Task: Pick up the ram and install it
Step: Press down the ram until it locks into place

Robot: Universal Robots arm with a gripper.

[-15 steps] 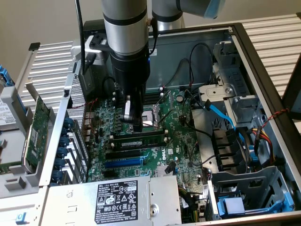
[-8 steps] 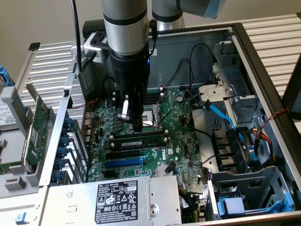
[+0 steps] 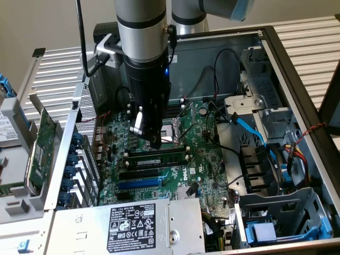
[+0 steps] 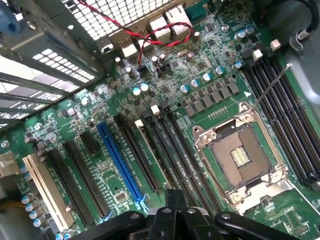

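As I hang over the open case, gripper (image 3: 154, 142): fingers pressed together at the tip, right down among the memory slots. I can't tell whether they pinch anything.
Ram (image 3: 159, 158): it stands on edge in a slot on the motherboard (image 3: 204, 159), green stick with black chips along its face.
Ram's long axis: it runs across the exterior view from left to right, level with the board and parallel to the black slots beside it.
Ram against my gripper: it sits directly under my fingertips, which meet it left of its middle in the exterior view. Touching or a hair apart, I can't say.
Neighbours: the CPU socket (image 3: 172, 133) lies just behind the ram, and the blue slot (image 3: 138, 184) lies in front of it, nearer the power supply (image 3: 180, 228).
Wrist view: my gripper (image 4: 175, 220) hangs low over the long black slots, with the CPU socket (image 4: 240, 160) to one side and the blue slot (image 4: 120, 160) to the other. A red and black twisted wire (image 4: 145, 35) crosses the far end of the motherboard (image 4: 100, 115).
Writing: the black label (image 3: 133, 224) on the power supply carries white print and a row of approval marks, too small for me to read.
Ram's own label: I can't make one out.
Outside the case: a green expansion card (image 3: 42, 149) stands at the exterior view's left.
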